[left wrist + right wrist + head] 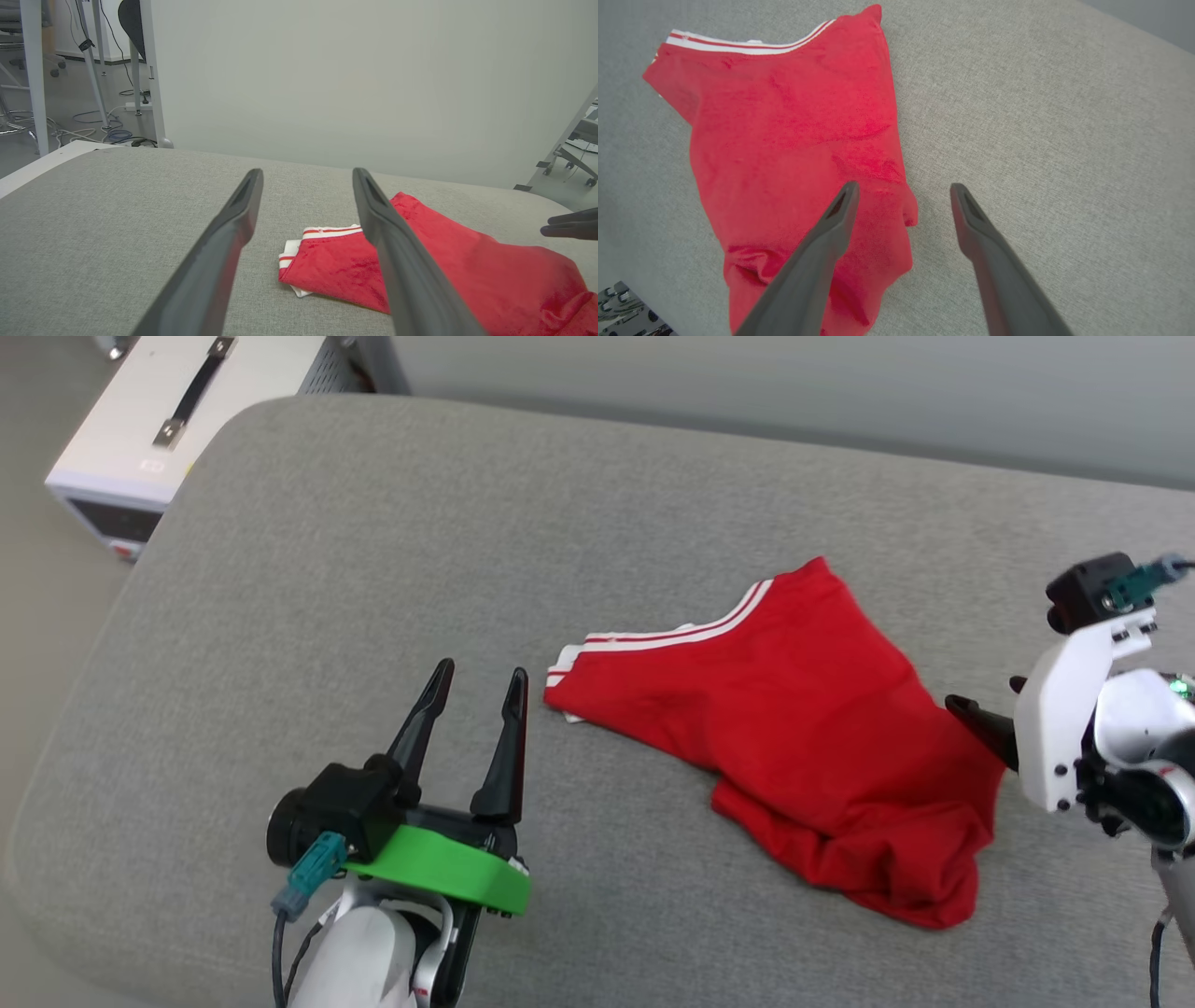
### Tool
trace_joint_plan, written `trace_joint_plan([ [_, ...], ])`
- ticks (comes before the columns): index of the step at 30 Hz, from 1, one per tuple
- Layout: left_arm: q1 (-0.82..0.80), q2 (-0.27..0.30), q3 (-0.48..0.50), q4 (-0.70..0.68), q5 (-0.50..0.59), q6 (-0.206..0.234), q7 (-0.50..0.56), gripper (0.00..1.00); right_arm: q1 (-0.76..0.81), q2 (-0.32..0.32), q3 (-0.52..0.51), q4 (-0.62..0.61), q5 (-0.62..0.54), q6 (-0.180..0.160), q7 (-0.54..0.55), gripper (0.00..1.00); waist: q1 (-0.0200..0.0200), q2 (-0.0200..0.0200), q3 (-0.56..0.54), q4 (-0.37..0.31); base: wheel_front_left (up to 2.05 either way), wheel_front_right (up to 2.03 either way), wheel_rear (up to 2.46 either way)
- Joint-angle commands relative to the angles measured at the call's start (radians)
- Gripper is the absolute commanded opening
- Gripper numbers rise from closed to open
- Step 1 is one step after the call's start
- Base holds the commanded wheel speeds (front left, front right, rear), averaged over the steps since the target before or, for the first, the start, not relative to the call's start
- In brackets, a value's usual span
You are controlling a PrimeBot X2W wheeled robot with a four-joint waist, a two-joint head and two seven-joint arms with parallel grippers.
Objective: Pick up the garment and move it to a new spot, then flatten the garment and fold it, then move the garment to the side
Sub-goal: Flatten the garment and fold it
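The garment lies bunched and folded over on the grey cushioned surface, red side up, with red-and-white striped trim and a bit of white sleeve at its left end. No lettering shows. My left gripper stands open just left of the striped end, fingers pointing away, nothing between them; in the left wrist view the garment lies ahead and to the right of that gripper. My right gripper is at the garment's right edge. In the right wrist view it hangs open above the edge of the garment.
A white equipment box with a black handle stands beyond the surface's far left corner. A pale wall runs behind the surface. White table legs and floor cables show at the left, a chair base at the right.
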Motion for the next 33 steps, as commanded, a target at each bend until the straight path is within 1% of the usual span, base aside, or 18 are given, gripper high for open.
trace_joint_plan([
  [1, -0.023, -0.005, -0.004, -0.003, -0.008, 0.005, -0.006, 1.0, -0.036, -0.005, 0.004, 0.012, 0.011, -0.001, 0.052, 1.0, 0.0, 0.0, 0.074, 0.074, 0.0, 0.0, 0.0],
  [4, -0.035, -0.005, -0.017, -0.005, -0.017, 0.01, -0.006, 1.0, -0.087, -0.014, 0.006, 0.038, 0.022, -0.001, 0.141, 1.0, 0.0, 0.0, 0.099, 0.103, 0.0, 0.0, 0.0],
  [7, -0.049, -0.005, -0.03, -0.011, -0.029, 0.018, -0.006, 1.0, -0.131, -0.022, 0.008, 0.067, 0.012, -0.001, 0.182, 1.0, 0.0, 0.0, 0.122, 0.133, 0.0, 0.0, 0.0],
  [11, -0.06, -0.005, -0.047, -0.016, -0.041, 0.026, -0.006, 1.0, -0.171, -0.032, 0.027, 0.114, -0.02, -0.001, 0.184, 1.0, 0.0, 0.0, 0.145, 0.165, 0.0, 0.0, 0.0],
  [14, -0.064, -0.005, -0.056, -0.017, -0.048, 0.031, -0.006, 1.0, -0.184, -0.029, 0.038, 0.152, -0.029, -0.001, 0.17, 1.0, 0.0, 0.0, 0.155, 0.181, 0.0, 0.0, 0.0],
  [19, -0.064, -0.005, -0.06, -0.014, -0.051, 0.041, -0.006, 1.0, -0.18, -0.023, 0.087, 0.227, -0.03, -0.001, 0.134, 1.0, 0.0, 0.0, 0.166, 0.182, 0.0, 0.0, 0.0],
  [20, -0.065, -0.005, -0.061, -0.012, -0.052, 0.041, -0.006, 1.0, -0.179, -0.023, 0.093, 0.232, -0.029, -0.001, 0.123, 0.33, 0.0, 0.0, 0.167, 0.179, 0.0, 0.0, 0.0],
  [21, -0.067, -0.005, -0.061, -0.011, -0.051, 0.04, -0.006, 1.0, -0.179, -0.026, 0.103, 0.237, -0.027, -0.001, 0.109, 0.09, 0.0, 0.0, 0.166, 0.174, 0.0, 0.0, 0.0],
  [22, -0.069, -0.005, -0.061, -0.009, -0.05, 0.04, -0.006, 1.0, -0.18, -0.028, 0.108, 0.239, -0.028, -0.001, 0.092, 0.0, 0.0, 0.0, 0.165, 0.169, 0.0, 0.0, 0.0],
  [28, -0.071, -0.005, -0.054, 0.004, -0.033, 0.034, -0.006, 1.0, -0.197, -0.034, 0.101, 0.268, -0.026, -0.001, -0.031, 0.0, 0.0, 0.0, 0.14, 0.121, 0.0, 0.0, 0.0],
  [33, -0.065, -0.005, -0.047, 0.017, -0.017, 0.026, -0.006, 1.0, -0.191, -0.046, 0.069, 0.292, -0.011, -0.001, -0.119, 0.0, 0.0, 0.0, 0.107, 0.069, 0.0, 0.0, 0.0],
])
